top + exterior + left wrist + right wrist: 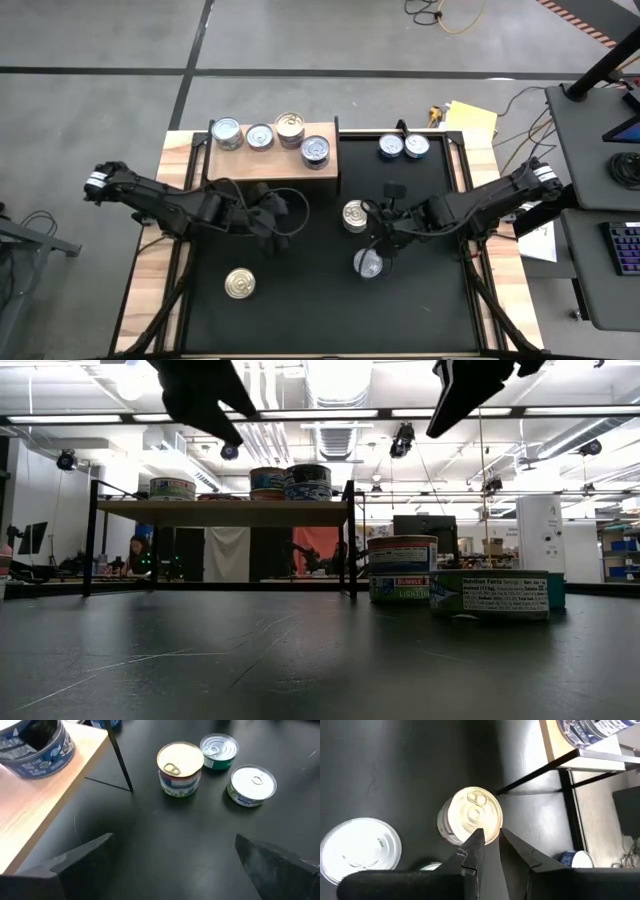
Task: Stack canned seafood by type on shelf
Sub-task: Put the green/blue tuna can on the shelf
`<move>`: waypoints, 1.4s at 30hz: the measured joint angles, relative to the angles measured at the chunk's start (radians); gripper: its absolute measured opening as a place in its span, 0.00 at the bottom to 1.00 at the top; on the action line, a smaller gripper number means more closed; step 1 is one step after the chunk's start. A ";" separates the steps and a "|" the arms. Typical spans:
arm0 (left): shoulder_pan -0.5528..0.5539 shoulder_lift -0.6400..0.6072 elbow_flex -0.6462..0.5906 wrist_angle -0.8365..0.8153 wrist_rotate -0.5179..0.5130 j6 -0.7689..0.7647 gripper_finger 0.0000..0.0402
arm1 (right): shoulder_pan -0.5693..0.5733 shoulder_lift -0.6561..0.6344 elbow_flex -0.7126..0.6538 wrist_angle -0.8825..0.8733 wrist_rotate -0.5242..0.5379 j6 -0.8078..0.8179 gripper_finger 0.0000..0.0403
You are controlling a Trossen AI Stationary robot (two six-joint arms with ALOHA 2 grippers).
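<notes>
A black table top (320, 300) filled the middle of the high view, with the light-brown wooden shelf (275, 165) at upper centre holding short round tins, some stacked two high. The right gripper (382, 232), fingers nearly shut and empty, hovered just right of a gold-topped tin (355, 216), the nearer arm to it. The left gripper (272, 210), wide open, waited below the shelf.

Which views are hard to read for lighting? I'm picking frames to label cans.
Low view: bright ceiling lights leave both arms as black silhouettes, and the shelf is backlit. Right wrist view: glare washes out the gold-top can beyond the right gripper. High view: evenly lit.
</notes>
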 joint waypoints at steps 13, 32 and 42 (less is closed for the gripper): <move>0.002 0.134 0.088 -0.022 -0.028 0.083 1.00 | 0.009 0.011 -0.006 -0.034 -0.009 0.171 0.12; -0.089 0.174 0.207 -0.350 -0.077 -0.038 0.94 | 0.148 -0.058 -0.184 -0.075 -0.008 0.452 0.18; -0.233 0.088 0.150 -0.350 -0.287 -0.138 0.91 | 0.264 -0.099 -0.340 0.044 0.038 0.562 0.31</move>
